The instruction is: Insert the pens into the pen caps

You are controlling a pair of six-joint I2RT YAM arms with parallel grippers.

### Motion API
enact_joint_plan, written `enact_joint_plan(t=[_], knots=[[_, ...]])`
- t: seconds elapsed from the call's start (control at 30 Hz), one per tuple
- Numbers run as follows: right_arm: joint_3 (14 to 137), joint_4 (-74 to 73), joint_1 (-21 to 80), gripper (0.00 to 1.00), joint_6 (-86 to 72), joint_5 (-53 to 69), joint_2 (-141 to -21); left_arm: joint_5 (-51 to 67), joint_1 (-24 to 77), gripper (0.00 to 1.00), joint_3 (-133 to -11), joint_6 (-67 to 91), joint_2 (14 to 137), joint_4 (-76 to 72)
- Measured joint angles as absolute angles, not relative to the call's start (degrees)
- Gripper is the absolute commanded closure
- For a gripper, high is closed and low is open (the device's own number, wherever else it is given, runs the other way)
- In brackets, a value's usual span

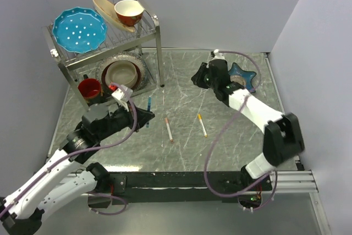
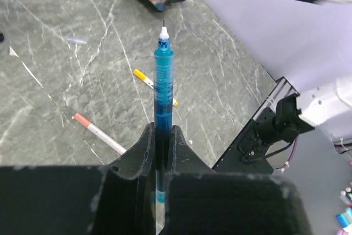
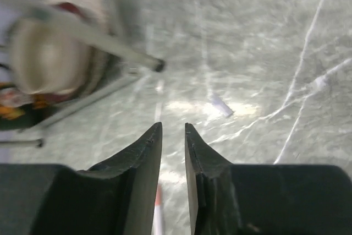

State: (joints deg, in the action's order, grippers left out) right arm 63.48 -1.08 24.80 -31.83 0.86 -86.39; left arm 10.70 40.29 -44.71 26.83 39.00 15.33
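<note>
My left gripper [image 1: 144,116] is shut on the blue pen [image 1: 149,109] and holds it above the table; in the left wrist view the pen [image 2: 163,81] stands out past the jaws [image 2: 163,133], tip forward. The white pen with the pinkish-red end [image 1: 168,129] and the white pen with the orange end [image 1: 202,125] lie flat mid-table, also in the left wrist view [image 2: 100,134] [image 2: 152,85]. My right gripper [image 1: 196,77] hovers at the back, its jaws [image 3: 173,127] slightly apart and empty. A small pale tube [image 3: 221,104] lies ahead of it. I cannot make out an orange or pink cap.
A metal dish rack [image 1: 110,42] with plates and bowls stands at the back left. A blue star-shaped dish [image 1: 246,76] sits at the back right, behind my right arm. Grey walls close in the back and the right side.
</note>
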Motion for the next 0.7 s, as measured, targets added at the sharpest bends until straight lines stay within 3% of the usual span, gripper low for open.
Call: enact_joint_plan(t=[0.37, 0.7], knots=[[81.7, -3.4, 21.3, 0.80, -31.4, 8.4, -112.3, 10.9, 40.3, 0.99, -43.5, 25.1, 35.8, 15.4], [87.7, -7.2, 21.3, 0.80, -31.4, 12.4, -123.2, 7.0, 40.3, 0.99, -42.9, 24.6, 31.2, 15.3]])
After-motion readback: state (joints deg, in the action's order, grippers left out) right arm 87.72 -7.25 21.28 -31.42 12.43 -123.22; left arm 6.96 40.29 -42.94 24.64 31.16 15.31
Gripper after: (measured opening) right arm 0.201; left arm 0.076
